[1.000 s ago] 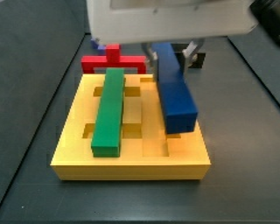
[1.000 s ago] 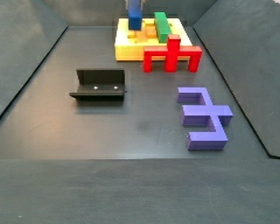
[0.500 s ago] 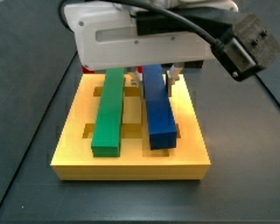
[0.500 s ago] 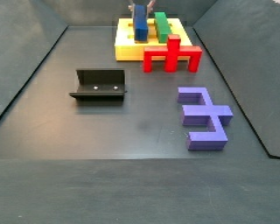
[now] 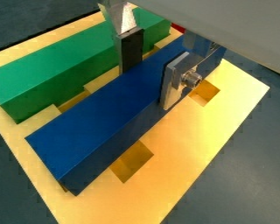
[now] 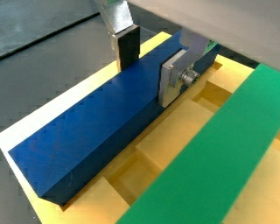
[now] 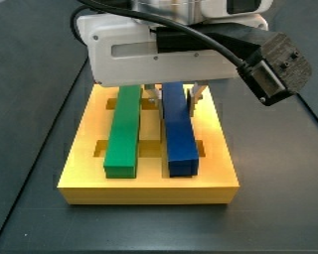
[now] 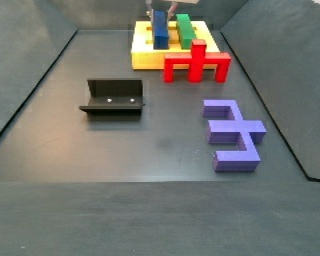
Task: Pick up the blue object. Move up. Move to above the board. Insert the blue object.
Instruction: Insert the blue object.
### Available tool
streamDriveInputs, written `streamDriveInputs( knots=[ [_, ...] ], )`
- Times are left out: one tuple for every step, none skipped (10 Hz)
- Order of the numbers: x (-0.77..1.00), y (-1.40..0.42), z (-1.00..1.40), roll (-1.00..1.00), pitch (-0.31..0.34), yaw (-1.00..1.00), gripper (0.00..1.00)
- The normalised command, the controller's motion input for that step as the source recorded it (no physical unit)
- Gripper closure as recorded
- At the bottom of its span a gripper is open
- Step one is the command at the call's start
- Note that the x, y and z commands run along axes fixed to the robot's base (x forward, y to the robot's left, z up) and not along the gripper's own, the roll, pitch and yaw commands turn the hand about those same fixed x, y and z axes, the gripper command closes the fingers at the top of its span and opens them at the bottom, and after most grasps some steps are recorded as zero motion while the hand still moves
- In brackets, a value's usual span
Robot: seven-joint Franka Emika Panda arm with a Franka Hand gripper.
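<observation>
The blue object (image 7: 182, 139) lies flat along a groove of the yellow board (image 7: 148, 189), parallel to the green bar (image 7: 123, 129) and just beside it. My gripper (image 7: 175, 97) hangs over the bar's far end, with its fingers down either side of the bar. In both wrist views the silver fingers (image 5: 178, 79) (image 6: 173, 77) press the blue object (image 5: 101, 127) (image 6: 84, 131) from both sides. In a side view the gripper (image 8: 160, 18) stands over the board (image 8: 149, 60) at the far end of the floor.
A red piece (image 8: 196, 66) stands against the board's near edge. A purple-blue angular block (image 8: 234, 135) lies on the dark floor at the right. The fixture (image 8: 112, 97) stands at the left. Dark walls ring the floor.
The blue object was tilted over the board's right side. It has moved towards the green bar and come down level into the groove, with the gripper lower.
</observation>
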Motion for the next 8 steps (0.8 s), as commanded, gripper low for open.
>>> streamDriveInputs(
  knots=[
    [-0.20, -0.03, -0.15, 0.09, 0.000, -0.01, 1.00],
    [-0.19, -0.04, -0.16, 0.10, 0.000, -0.02, 1.00],
    [-0.22, -0.05, -0.15, 0.08, 0.000, -0.01, 1.00],
    [-0.03, -0.14, -0.18, 0.03, -0.019, -0.04, 1.00],
    [0.01, -0.17, -0.20, 0.03, -0.019, 0.00, 1.00],
    [0.00, -0.16, -0.24, 0.01, -0.049, 0.00, 1.00],
    [0.00, -0.14, -0.23, 0.00, -0.060, 0.00, 1.00],
    [0.00, 0.00, 0.00, 0.00, 0.000, 0.00, 1.00]
  ],
)
